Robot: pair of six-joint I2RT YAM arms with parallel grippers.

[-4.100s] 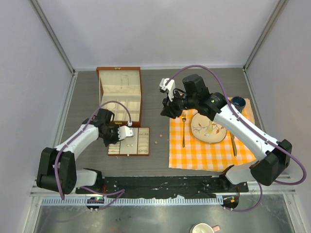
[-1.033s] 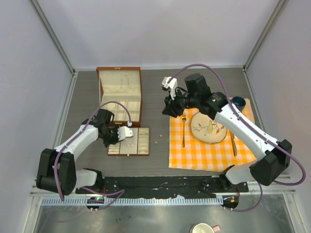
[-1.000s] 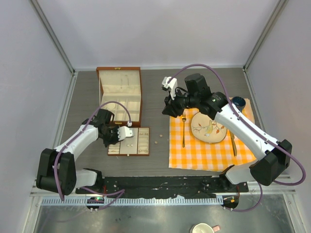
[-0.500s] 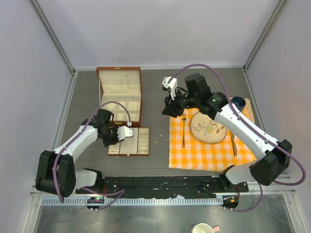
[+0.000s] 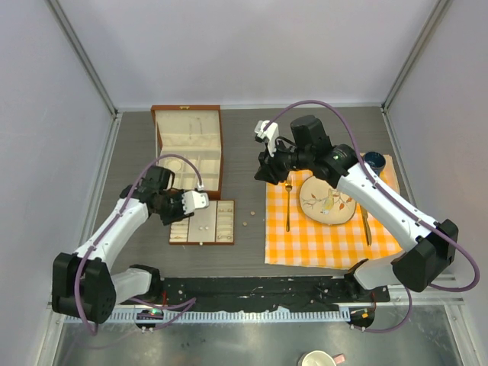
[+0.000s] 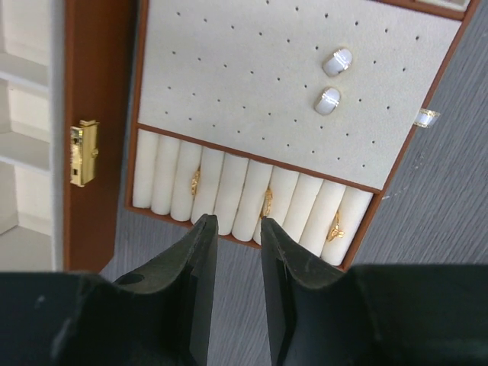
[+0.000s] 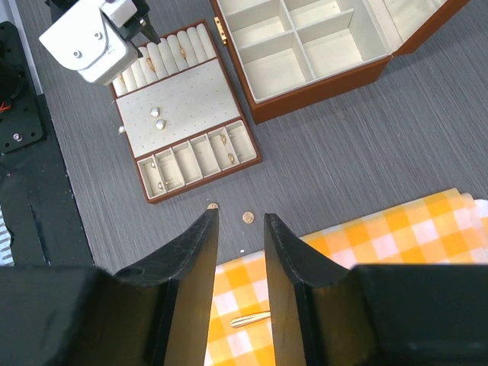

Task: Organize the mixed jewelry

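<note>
The jewelry tray [image 6: 252,84] holds two pearl-like studs [image 6: 332,80] on its pinboard and three gold rings [image 6: 268,202] in its white rolls. One small stud [image 6: 425,117] lies on the table beside the tray. My left gripper [image 6: 235,229] hovers open over the tray's roll end with nothing between its fingers; in the top view it [image 5: 172,211] sits at the tray's [image 5: 221,229] left end. My right gripper [image 7: 240,221] hangs open and empty high above two tiny gold pieces [image 7: 246,217] on the table.
The open wooden box [image 5: 189,149] stands behind the tray. An orange checked cloth [image 5: 320,240] on the right carries a plate [image 5: 328,200], a gold fork [image 5: 287,206] and a knife [image 5: 367,225]. A blue cup [image 5: 374,162] sits at its far corner.
My left gripper has opened and risen a little, still over the tray. The right arm has stayed still.
</note>
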